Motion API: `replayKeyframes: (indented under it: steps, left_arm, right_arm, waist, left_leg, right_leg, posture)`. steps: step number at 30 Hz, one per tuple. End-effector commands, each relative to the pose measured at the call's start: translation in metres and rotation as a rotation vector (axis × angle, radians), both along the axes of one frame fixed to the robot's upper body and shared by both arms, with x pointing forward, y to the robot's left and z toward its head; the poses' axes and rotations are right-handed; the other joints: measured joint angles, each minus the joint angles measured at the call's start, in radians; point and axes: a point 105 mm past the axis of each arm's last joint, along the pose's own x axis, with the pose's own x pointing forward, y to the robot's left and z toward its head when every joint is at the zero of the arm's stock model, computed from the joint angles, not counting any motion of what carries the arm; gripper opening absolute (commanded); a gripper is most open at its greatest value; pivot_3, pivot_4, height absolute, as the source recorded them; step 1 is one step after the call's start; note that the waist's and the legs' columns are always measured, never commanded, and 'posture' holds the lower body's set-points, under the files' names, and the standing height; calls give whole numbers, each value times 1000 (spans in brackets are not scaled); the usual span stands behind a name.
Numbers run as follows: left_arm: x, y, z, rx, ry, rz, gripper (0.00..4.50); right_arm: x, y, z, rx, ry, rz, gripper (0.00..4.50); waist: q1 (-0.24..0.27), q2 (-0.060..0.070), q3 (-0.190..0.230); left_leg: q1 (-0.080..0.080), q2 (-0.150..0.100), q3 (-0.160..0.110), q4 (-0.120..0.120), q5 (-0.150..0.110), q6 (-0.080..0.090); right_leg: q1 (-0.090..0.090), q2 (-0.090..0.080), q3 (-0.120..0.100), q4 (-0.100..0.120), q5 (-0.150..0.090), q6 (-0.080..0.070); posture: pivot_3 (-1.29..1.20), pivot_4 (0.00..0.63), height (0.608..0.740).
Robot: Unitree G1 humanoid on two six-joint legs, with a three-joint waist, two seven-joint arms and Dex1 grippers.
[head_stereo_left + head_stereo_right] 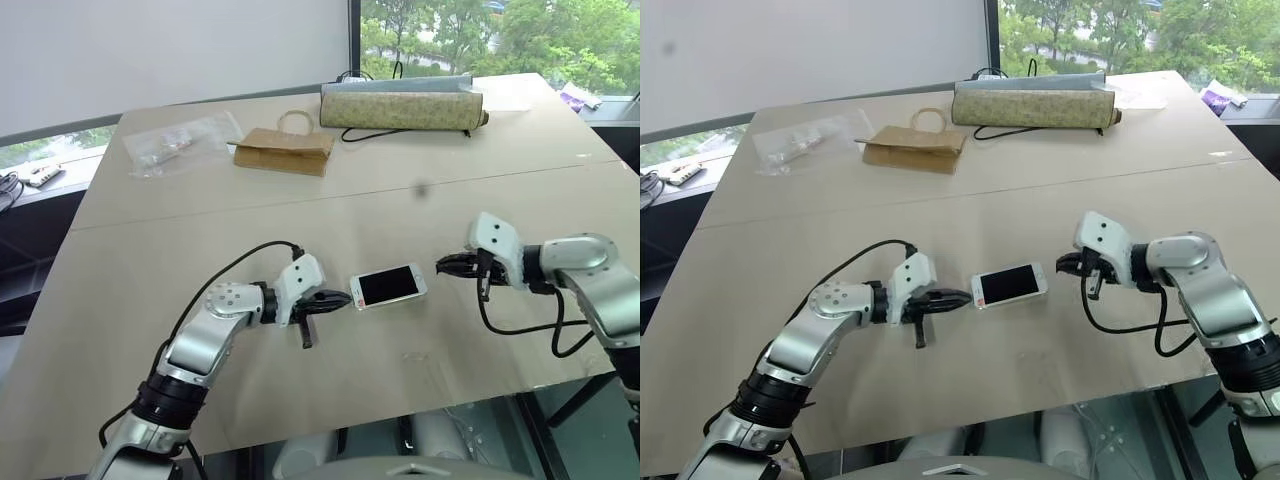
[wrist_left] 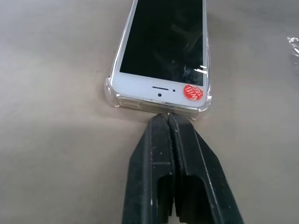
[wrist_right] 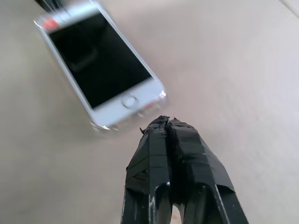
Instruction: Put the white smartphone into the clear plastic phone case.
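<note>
I've got the white smartphone (image 1: 389, 286) lying flat, screen up, near the front middle of the table (image 1: 200, 300), seated inside the clear plastic phone case (image 2: 112, 91); the clear lip wraps the phone's corners in the left wrist view. There's a red round sticker (image 2: 193, 92) on the bezel at the earpiece end.

Left gripper (image 1: 340, 298): fingers pressed together, holding nothing, tips right at the case's earpiece end (touching or a hair off, I can't tell).

Right gripper (image 1: 441, 266): fingers also pressed together, nothing held, just beside the home-button end of the phone with a small gap, raised off the table.

So the phone sits between the two grippers.

Far side of the table: crinkled clear bag (image 1: 180, 141), brown paper bag (image 1: 285, 151), long patterned pouch (image 1: 402, 106); all well apart from the phone.
</note>
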Motion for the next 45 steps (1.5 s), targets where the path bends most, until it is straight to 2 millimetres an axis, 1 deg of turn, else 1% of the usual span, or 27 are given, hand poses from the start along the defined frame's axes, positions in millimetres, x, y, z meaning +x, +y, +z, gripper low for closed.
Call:
replayKeyframes:
  steps: [1,4,6,8,13,16,20,24,26,28,31,34,37,39,40,41,43,44,45]
  left_arm:
    - [-7,-5,23,-82,-37,-33,54]
    - [-10,-9,29,-118,-34,-50,54]
    - [-9,-13,30,-121,-40,-53,54]
    - [-4,-22,30,-132,-41,-58,54]
    - [11,-44,20,-106,-41,-70,54]
    - [15,-52,9,-87,-13,-72,54]
    - [15,-50,-4,-34,-1,-80,54]
    - [14,-48,-9,-19,2,-75,54]
    - [14,-47,-9,-20,4,-70,54]
    - [13,-47,-10,-21,5,-64,54]
    - [12,-46,-11,-23,6,-52,54]
    - [12,-44,-12,-25,8,-34,54]
    - [11,-44,-13,-25,8,-24,54]
    - [11,-44,-14,-24,6,-21,54]
    - [11,-44,-14,-24,5,-18,54]
    - [11,-43,-14,-24,5,-13,54]
    - [11,-43,-15,-26,7,-4,54]
    - [11,-43,-15,-26,7,-3,54]
    - [11,-44,-16,-27,8,-1,54]
  right_arm:
    - [-7,8,25,83,-42,42,0]
    - [-6,9,20,68,-50,43,0]
    - [-5,9,17,58,-49,46,0]
    - [-5,9,16,53,-49,47,0]
    - [-7,9,14,45,-30,67,0]
    - [-10,10,15,71,1,89,0]
    - [-9,12,10,58,9,100,0]
    - [-11,20,1,67,47,115,0]
    - [-11,23,-6,59,65,114,0]
    - [-8,22,-17,33,79,93,0]
    - [-6,19,-31,-9,105,69,0]
    - [-9,14,-44,-75,145,67,0]
    - [-11,9,-57,-143,182,58,0]
    - [-9,6,-65,-187,201,32,0]
    - [-10,5,-69,-209,240,13,0]
    - [-12,6,-73,-234,271,6,0]
    - [-15,9,-79,-249,323,-7,0]
    - [-16,11,-80,-249,336,-10,0]
    - [-17,12,-82,-245,357,-14,0]
  waist:
    - [1,0,0]
    - [2,0,0]
    - [2,0,0]
    - [3,0,0]
    - [4,0,0]
    - [0,0,0]
    - [0,0,0]
    - [1,0,0]
    - [1,0,0]
    - [1,0,0]
    - [1,0,0]
    - [1,-1,-1]
    - [3,0,-1]
    - [3,-1,-1]
    - [3,-1,-2]
    - [3,-2,-3]
    - [3,-3,-4]
    - [3,-5,-6]
    - [3,-7,-7]
  left_leg:
    - [0,0,0,0,0,0]
    - [0,0,0,0,0,0]
    - [0,0,0,0,0,0]
    - [0,0,1,0,0,0]
    - [-1,-1,1,1,0,0]
    - [-1,0,1,1,0,0]
    - [0,1,1,1,0,0]
    - [0,0,2,1,0,0]
    - [0,0,2,1,0,0]
    - [0,0,2,1,0,0]
    - [0,0,2,1,0,0]
    - [2,0,2,1,0,0]
    - [8,0,2,0,0,0]
    - [15,0,2,-2,0,1]
    - [16,0,2,-2,-1,1]
    - [17,0,2,-2,-1,1]
    - [26,0,2,-3,-1,2]
    - [31,0,2,-6,-2,4]
    - [33,0,2,-7,-4,7]
  right_leg:
    - [0,0,0,0,0,0]
    - [0,0,0,0,0,0]
    - [0,0,0,0,0,0]
    - [0,0,0,0,0,0]
    - [0,0,0,0,0,0]
    - [0,0,0,0,0,0]
    - [-1,1,0,0,0,0]
    - [0,0,1,0,0,0]
    - [0,0,1,0,0,0]
    - [0,0,1,1,0,0]
    - [0,0,1,1,0,0]
    - [1,1,1,1,0,0]
    - [7,1,1,0,0,0]
    - [14,1,1,-1,0,0]
    - [15,1,1,-1,0,0]
    - [17,2,1,-2,0,1]
    - [26,2,0,-3,-1,1]
    - [30,2,1,-4,-1,1]
    - [31,2,0,-5,-1,1]
  posture:
    - [0,150,740]
    - [0,150,740]
    - [0,150,740]
    - [0,150,740]
    - [0,150,740]
    - [0,150,740]
    - [0,150,740]
    - [0,150,740]
    - [0,150,740]
    - [0,150,740]
    - [0,150,740]
    - [0,150,740]
    - [0,150,740]
    - [0,150,740]
    - [0,150,740]
    - [0,150,740]
    - [0,150,740]
    - [0,150,740]
    - [0,150,740]
